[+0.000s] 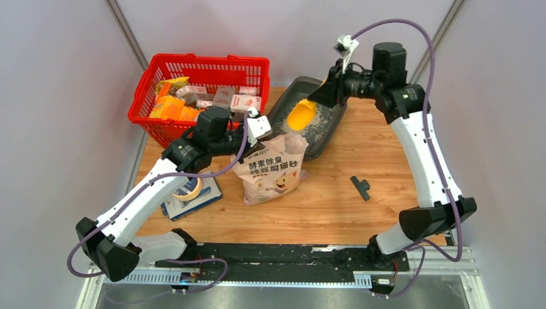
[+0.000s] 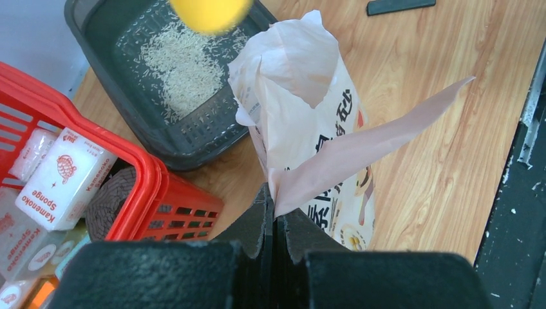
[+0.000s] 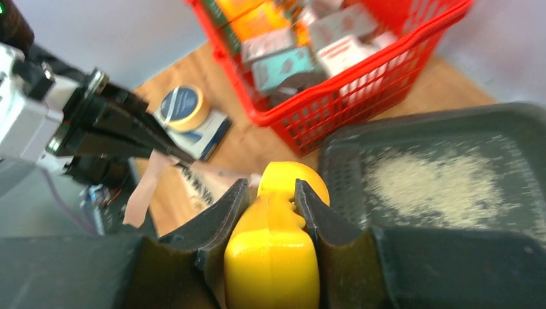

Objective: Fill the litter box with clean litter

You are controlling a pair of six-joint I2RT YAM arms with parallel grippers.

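The dark grey litter box stands behind the pink-beige litter bag. A patch of pale litter lies on the tray floor. My right gripper is shut on the handle of a yellow scoop, whose bowl hangs over the tray's near-left part. My left gripper is shut on a torn flap of the bag's top edge, and the bag's mouth stands open.
A red mesh basket full of boxed goods stands left of the tray. A tape roll on a blue book lies near the left arm. A small black tool lies on the wood to the right.
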